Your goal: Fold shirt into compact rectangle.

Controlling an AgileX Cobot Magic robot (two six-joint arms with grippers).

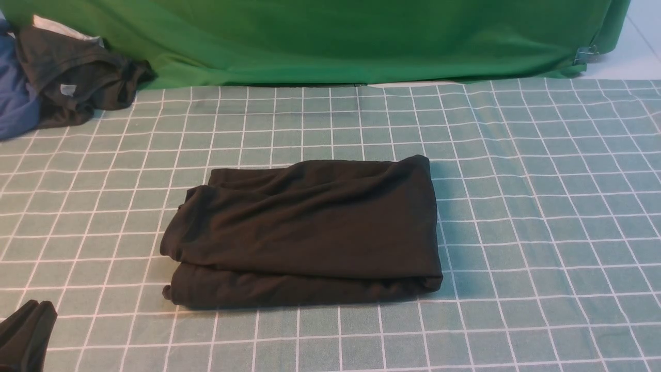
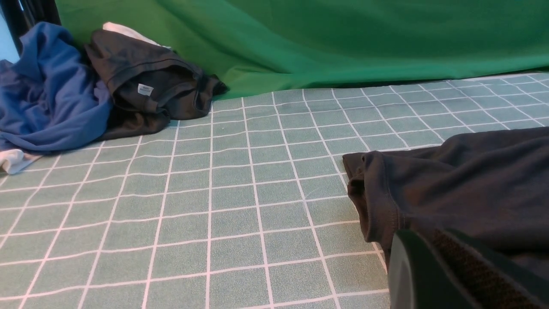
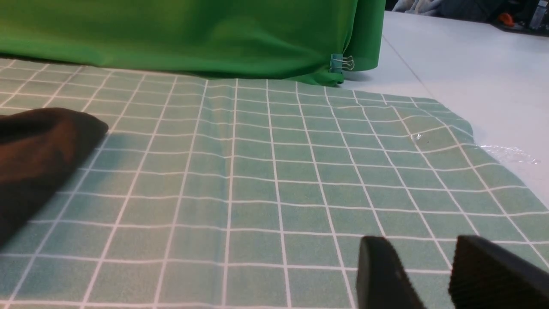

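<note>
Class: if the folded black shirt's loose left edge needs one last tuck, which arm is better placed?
Probably the left. Its fingers are nearer the shirt's uneven left edge; the right fingers stand apart from the shirt.

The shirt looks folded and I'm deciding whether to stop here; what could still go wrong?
The shirt has an uneven left edge with layers splaying, so the top layer could slide open. The left gripper, shut, is raised to the left of that edge and could snag the fabric when it moves. The clothes pile lies well clear.
</note>
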